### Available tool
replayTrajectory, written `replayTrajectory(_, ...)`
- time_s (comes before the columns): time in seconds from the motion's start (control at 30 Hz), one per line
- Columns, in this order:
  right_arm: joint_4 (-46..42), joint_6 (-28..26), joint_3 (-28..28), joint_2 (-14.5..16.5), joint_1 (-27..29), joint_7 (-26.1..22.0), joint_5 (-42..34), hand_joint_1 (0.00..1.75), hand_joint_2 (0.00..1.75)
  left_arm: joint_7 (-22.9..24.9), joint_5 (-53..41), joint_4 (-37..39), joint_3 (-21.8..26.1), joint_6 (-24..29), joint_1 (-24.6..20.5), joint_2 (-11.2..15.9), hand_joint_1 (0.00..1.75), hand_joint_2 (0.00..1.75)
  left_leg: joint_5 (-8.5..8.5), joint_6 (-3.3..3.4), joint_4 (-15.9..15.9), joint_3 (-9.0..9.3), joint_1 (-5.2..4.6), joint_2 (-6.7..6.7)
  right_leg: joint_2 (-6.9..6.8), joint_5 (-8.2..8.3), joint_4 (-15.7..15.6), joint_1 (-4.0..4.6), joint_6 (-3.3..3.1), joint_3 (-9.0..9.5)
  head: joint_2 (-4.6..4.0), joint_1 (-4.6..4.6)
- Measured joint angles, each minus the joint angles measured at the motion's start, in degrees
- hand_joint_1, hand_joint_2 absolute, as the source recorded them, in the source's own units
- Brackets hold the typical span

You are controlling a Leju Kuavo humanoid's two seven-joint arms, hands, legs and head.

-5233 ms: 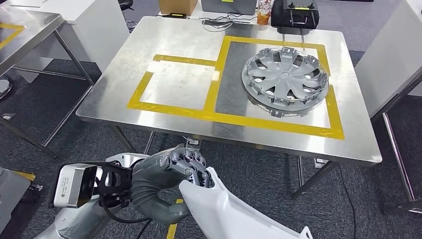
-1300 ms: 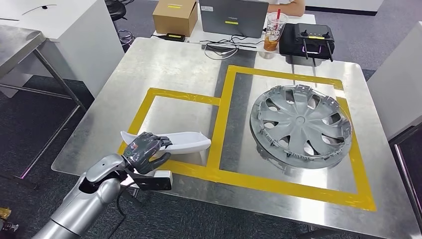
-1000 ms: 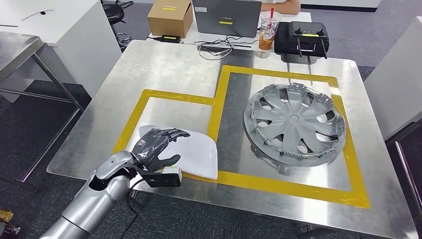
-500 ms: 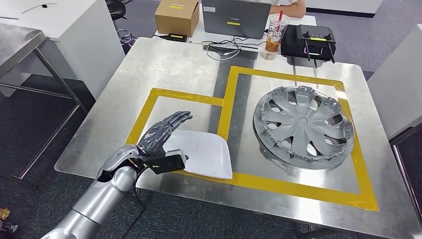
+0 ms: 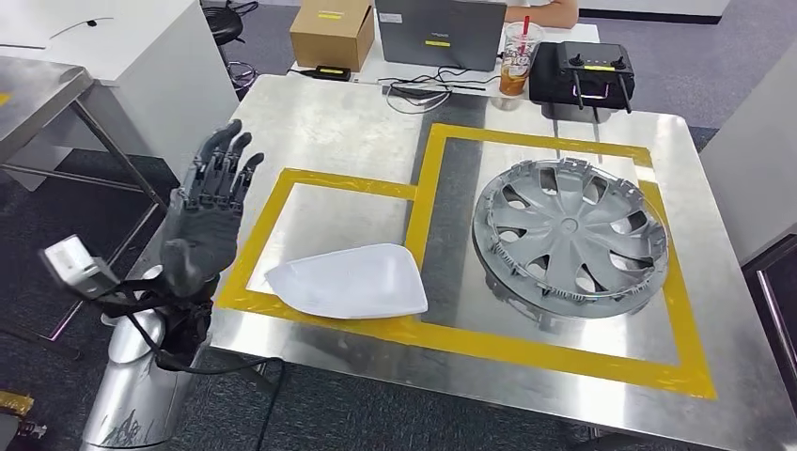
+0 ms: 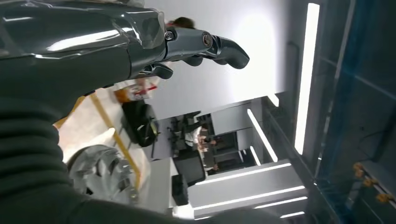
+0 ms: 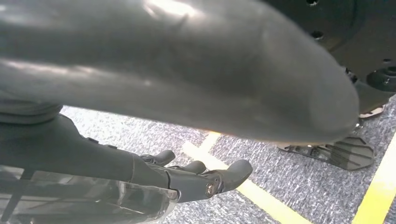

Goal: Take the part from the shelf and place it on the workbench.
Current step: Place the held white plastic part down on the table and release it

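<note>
Nearest the robot, its silver left arm rises beside the near left corner of the workbench (image 5: 310, 113), a wrist camera and a black cable hanging at the forearm; the left hand (image 5: 209, 209) is raised off the table, fingers (image 5: 226, 155) straight and spread, holding nothing; in the left wrist view the same hand (image 6: 140, 42) shows dark fingertips (image 6: 224, 49) extended into open air, with ceiling lights behind. The right hand (image 7: 187, 179) hangs low over grey carpet crossed by yellow floor tape (image 7: 261, 200); its fingers are apart and only slightly bent, with nothing between them.

On the workbench, a steel table marked with yellow tape (image 5: 414, 202) in two adjoining rectangles, the white part (image 5: 348, 280) lies flat inside the smaller, left rectangle; its near edge and its broad right end reach the tape; it is well apart from the raised left hand, and nothing touches it. To its right, inside the larger rectangle, a grey hubcap (image 5: 570, 235) lies flat, face down, apart from the part.

Beyond the far edge of the workbench stand, left to right, a cardboard box (image 5: 331, 32), an open grey laptop (image 5: 440, 34) with cables (image 5: 423, 92) trailing onto the steel, an iced drink in a clear cup (image 5: 515, 68) with a straw, and a black controller case (image 5: 581, 72); a person's arm (image 5: 543, 9) rests behind the laptop. At far left stand a white cabinet (image 5: 141, 56) and a second steel table (image 5: 38, 89).
</note>
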Motion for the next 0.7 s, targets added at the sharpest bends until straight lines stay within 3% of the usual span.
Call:
replayTrajectory(0.07,0.11,0.0,0.0,0.21,-0.03,0.0,-0.01,0.0,0.0,0.28,0.15,-2.69,0.78,-0.1,0.82,0.0,0.0,0.0,-3.65,-0.69,7.64,-3.53,0.42,0.04,-0.07,-0.05,0.0,0.02,-0.27,0.03,0.0,-0.26)
replayTrajectory(0.13,0.21,0.01,0.01,0.39,-0.05,0.0,-0.01,0.0,0.0,0.3,0.2,-4.27,1.27,-0.15,1.72,-0.01,0.0,0.0,-4.81,-0.97,12.25,-5.79,0.7,0.06,-0.08,-0.05,0.01,0.04,-0.27,0.02,0.01,-0.27)
replayTrajectory(0.17,0.26,0.01,0.0,0.46,-0.05,0.0,-0.01,0.0,0.0,0.3,0.21,-4.85,1.44,-0.19,2.04,-0.01,0.0,0.0,-3.88,-0.94,11.46,-5.42,0.77,0.07,-0.07,-0.06,0.01,0.05,-0.26,0.05,0.01,-0.27)
replayTrajectory(0.27,0.3,0.01,0.0,0.69,-0.12,0.01,-0.01,0.0,0.0,0.28,0.22,-6.27,1.9,-0.27,2.28,-0.02,0.0,0.0,1.09,-0.19,0.15,0.46,0.61,0.13,-0.05,-0.05,0.02,0.26,-0.16,0.23,0.0,-0.26)
replayTrajectory(0.33,0.32,0.01,0.01,0.85,-0.24,0.01,-0.02,0.0,0.0,0.28,0.22,-6.96,2.13,-0.28,2.31,-0.07,0.0,0.0,1.99,0.4,-4.06,2.54,0.24,0.21,-0.07,0.0,0.0,0.42,0.21,0.15,0.0,-0.24)
replayTrajectory(0.47,0.37,-0.01,0.01,1.01,-0.36,-0.04,-0.07,0.0,0.0,0.0,0.16,-7.83,2.38,-0.43,2.48,-0.19,0.0,0.0,2.91,1.66,-5.38,3.16,0.24,0.3,-0.14,-0.54,0.73,0.49,1.26,-0.3,0.0,-0.17)
replayTrajectory(0.5,0.38,-0.05,0.0,1.01,-0.35,-0.13,-0.16,0.0,0.0,-0.31,0.1,-8.11,2.47,-0.57,2.68,-0.21,0.0,0.0,3.36,2.0,-5.83,3.39,0.37,0.35,-0.14,-1.81,2.8,0.58,1.13,-1.18,0.0,-0.09)
replayTrajectory(0.57,0.39,-0.28,-0.03,1.03,-0.32,-0.47,-0.52,0.0,0.0,-1.2,-0.03,-8.71,2.84,-0.86,3.77,0.0,0.0,0.0,3.76,2.38,-6.1,3.22,0.31,0.41,-0.13,-5.54,9.94,0.67,0.53,-4.15,0.0,0.07)
replayTrajectory(0.63,0.47,-0.46,-0.08,1.16,-0.25,-0.8,-0.88,0.0,0.0,-1.99,-0.26,-9.42,3.53,-0.98,5.64,0.47,0.0,0.0,3.88,2.5,-6.04,2.92,0.11,0.43,-0.14,-7.72,15.65,0.61,0.59,-6.33,0.0,0.13)
replayTrajectory(0.67,0.58,-0.47,-0.1,1.27,-0.22,-0.92,-1.01,0.0,0.0,-2.27,-0.41,-9.75,3.9,-1.0,6.58,0.7,0.0,0.0,3.92,2.51,-5.97,2.81,0.06,0.41,-0.14,-7.47,15.51,0.57,0.97,-5.95,0.0,0.14)
replayTrajectory(0.7,0.76,-0.45,-0.13,1.41,-0.22,-1.07,-1.16,0.0,0.0,-2.5,-0.56,-10.09,4.37,-1.0,7.5,0.92,0.0,0.0,3.95,2.47,-5.85,2.76,0.05,0.37,-0.15,-6.41,13.04,0.5,1.48,-4.46,0.0,0.15)
